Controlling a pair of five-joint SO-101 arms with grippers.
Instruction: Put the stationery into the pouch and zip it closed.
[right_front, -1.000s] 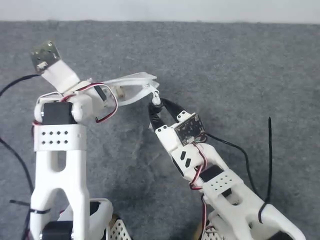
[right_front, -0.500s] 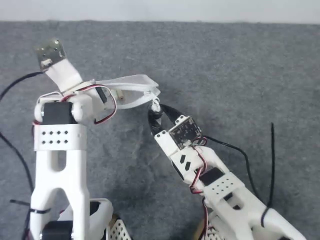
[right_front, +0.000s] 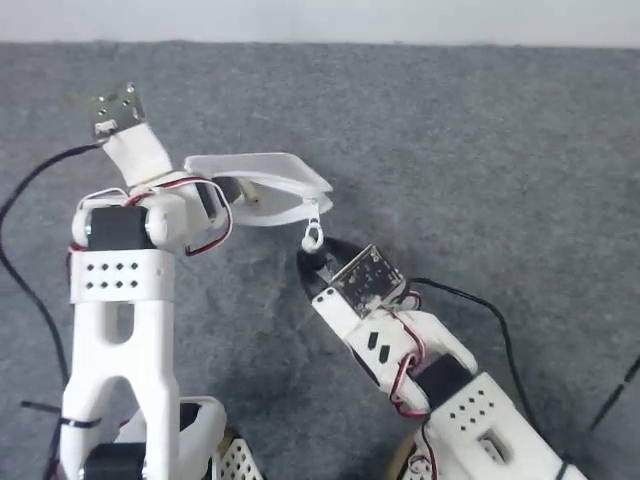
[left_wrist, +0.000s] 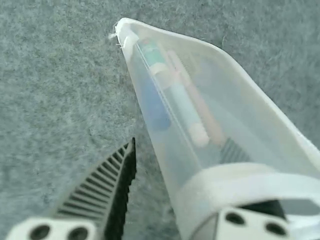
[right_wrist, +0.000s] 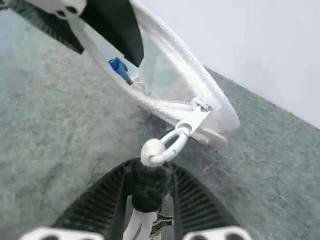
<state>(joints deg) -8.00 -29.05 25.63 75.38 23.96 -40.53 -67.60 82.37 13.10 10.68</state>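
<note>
Well, from the high view I see the pouch (right_front: 265, 172) over the left half of the table (right_front: 500, 130), nearer the far edge than the near one. It looks lifted off the surface, with a shadow under it. Its long axis runs roughly along the far edge. The wide end sits at my left gripper (right_front: 222, 192), and the tapered end with the zip slider (right_front: 319, 207) points toward the table's right edge, dipping a little toward the near edge. My left wrist view adds the contents: through the clear wall a pale blue pen (left_wrist: 177, 100) and a pinkish stick (left_wrist: 200, 110) lie side by side. Both run the length of the pouch toward its far corner. My left gripper is open, not clamped on the pouch. My right wrist view adds the zip end up close. The zip slider sits at the very end of the zip line and the ring of the zip pull (right_wrist: 167, 142) hangs from it. The bead at the ring's end rests right at the tips of my right gripper (right_wrist: 148, 170), whose jaws are drawn together on it. A small blue piece (right_wrist: 116, 67) shows through the pouch wall there too. From above, my right gripper lies just on the near side of the pouch's pointed end, and the zip pull bridges the two.
</note>
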